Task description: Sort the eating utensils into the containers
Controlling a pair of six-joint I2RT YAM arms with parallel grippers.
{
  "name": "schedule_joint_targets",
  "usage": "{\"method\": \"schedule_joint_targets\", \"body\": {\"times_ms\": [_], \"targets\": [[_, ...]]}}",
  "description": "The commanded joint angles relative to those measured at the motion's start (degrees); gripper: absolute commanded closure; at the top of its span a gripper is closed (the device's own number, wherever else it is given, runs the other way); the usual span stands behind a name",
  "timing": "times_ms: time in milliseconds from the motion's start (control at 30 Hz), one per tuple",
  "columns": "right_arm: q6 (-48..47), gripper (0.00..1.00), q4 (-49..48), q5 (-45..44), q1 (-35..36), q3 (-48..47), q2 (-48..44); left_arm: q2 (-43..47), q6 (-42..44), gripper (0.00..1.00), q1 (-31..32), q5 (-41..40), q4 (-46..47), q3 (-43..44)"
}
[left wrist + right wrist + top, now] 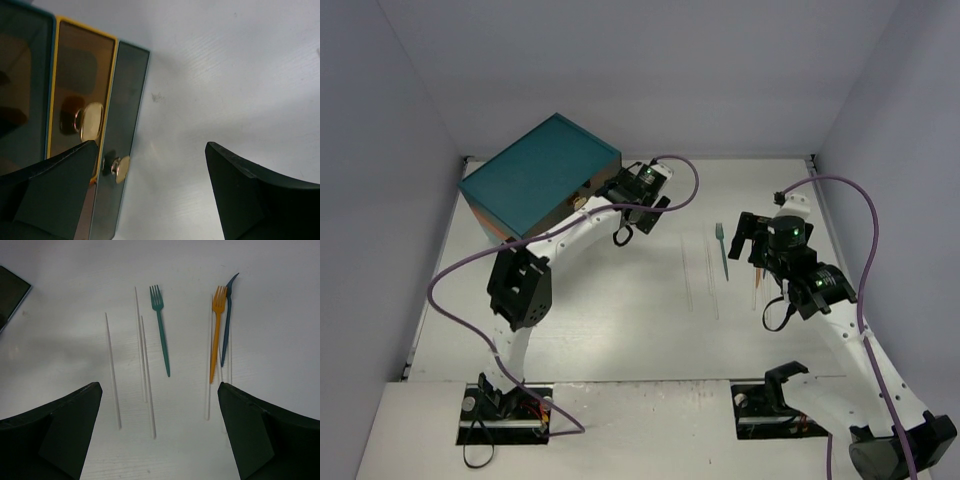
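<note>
- Utensils lie flat on the desk (620, 300), right of centre and roughly parallel. They are a teal fork (160, 330), an orange fork (216, 332), a blue knife (227, 320) just beside it, and several clear pieces (112, 370). All are well apart from the chest (540, 175) at the far left.
- My right fingers (60, 425) hang above them, spread wide, holding nothing.
- My left fingers (55, 185) are also wide and empty, at the drawers (127, 115), one tip just beside a gold knob (92, 121).
- I judge the utensils very light: thin, smooth plastic, stiff along the length yet a little springy, and apt to slip.
- They lie flush with the desk, so there is little to get under. I would pinch across a handle near mid-length, where it balances, and keep off the tines.
- The clear pieces look hardest. They are hard to see against the pale desk, and two lie close enough that I might lift both.
- The orange fork and blue knife may also come up together.
- The drawer fronts are glossy and see-through, one amber with a yellow edge, one darker. Each small rounded knob on its short stem is the only hold, and it needs a narrow, square pinch.
</note>
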State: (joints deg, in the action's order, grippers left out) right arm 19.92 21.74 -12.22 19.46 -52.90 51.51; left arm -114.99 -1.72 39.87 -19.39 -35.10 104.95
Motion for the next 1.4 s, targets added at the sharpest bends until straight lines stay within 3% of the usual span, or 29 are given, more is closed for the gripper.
{"method": "schedule_joint_targets", "body": {"times_ms": [0,567,967,1367], "targets": [[1.3,0.00,-1.5,1.5,-0.4,-1.1,-0.6,-0.9,4.1,0.12,-1.5,-3.2,4.6,7.3],[0.9,0.00,-1.1,1.2,-0.5,-0.4,-0.2,-9.2,5.6,0.12,-3.8,-4.9,1.8,12.2],[-0.4,0.00,-1.0,-0.4,-0.6,-0.7,1.1,-7.2,-3.7,0.12,-3.0,6.4,-1.9,11.1],[-1.1,0.00,-1.1,-2.2,-0.6,-0.5,0.7,-4.2,-7.4,0.12,2.5,8.2,-4.0,12.1]]}}
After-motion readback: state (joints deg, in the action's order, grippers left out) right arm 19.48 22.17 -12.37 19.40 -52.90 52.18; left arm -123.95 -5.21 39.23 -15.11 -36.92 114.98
